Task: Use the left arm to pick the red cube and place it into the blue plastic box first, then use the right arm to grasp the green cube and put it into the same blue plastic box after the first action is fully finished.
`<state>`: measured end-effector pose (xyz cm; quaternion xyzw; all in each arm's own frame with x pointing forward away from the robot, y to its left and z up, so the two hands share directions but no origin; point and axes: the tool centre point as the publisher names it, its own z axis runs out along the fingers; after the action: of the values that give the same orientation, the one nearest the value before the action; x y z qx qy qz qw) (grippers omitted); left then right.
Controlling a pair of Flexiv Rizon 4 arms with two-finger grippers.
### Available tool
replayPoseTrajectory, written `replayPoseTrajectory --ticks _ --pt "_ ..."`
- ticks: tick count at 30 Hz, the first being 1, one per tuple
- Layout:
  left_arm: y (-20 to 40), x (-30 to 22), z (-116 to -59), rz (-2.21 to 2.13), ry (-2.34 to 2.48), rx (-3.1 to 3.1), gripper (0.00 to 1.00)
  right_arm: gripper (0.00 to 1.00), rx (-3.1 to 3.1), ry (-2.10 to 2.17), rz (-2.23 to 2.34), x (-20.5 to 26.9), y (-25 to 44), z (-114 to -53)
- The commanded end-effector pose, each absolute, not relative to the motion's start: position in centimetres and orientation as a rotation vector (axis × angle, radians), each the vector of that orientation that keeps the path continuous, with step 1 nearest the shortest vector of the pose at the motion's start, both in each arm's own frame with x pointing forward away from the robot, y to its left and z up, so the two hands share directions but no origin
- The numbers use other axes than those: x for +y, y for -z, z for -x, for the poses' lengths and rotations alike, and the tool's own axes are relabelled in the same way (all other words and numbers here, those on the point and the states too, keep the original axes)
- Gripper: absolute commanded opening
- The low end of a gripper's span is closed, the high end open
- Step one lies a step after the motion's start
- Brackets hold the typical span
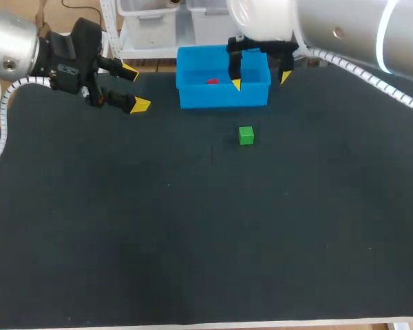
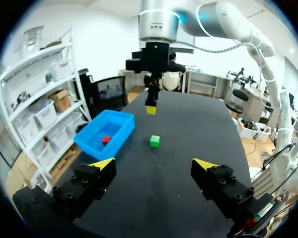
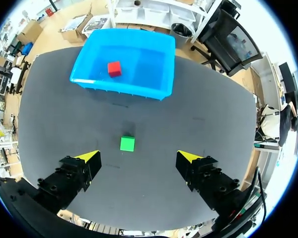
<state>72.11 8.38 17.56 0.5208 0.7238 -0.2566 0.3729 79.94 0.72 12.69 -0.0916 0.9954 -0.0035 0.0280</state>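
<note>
In the head view, the red cube (image 1: 212, 81) shows only as a sliver above the front wall of the box (image 1: 193, 96), while one finger of the right gripper (image 1: 260, 80) covers part of the box. The left arm (image 1: 7, 48) and right arm (image 1: 344, 27) run off the edges. From the left wrist, the right gripper (image 2: 150, 106) stands edge-on, with one yellow tip hiding the other.

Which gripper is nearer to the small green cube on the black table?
Right. The right gripper hangs above the green cube, open; the left gripper is far off at the left side.
</note>
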Motion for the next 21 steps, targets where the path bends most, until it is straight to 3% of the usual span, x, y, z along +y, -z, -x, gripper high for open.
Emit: replayPoseTrajectory --ticks 1,21 --pt "-17.49 8.49 -72.14 -1.336 0.660 1.849 1.00 1.00 3.090 0.014 0.283 0.83 -12.76 -80.23" --pt "-17.49 8.49 -72.14 -1.336 0.660 1.849 1.00 1.00 3.098 0.003 0.299 0.62 -12.08 -80.05"
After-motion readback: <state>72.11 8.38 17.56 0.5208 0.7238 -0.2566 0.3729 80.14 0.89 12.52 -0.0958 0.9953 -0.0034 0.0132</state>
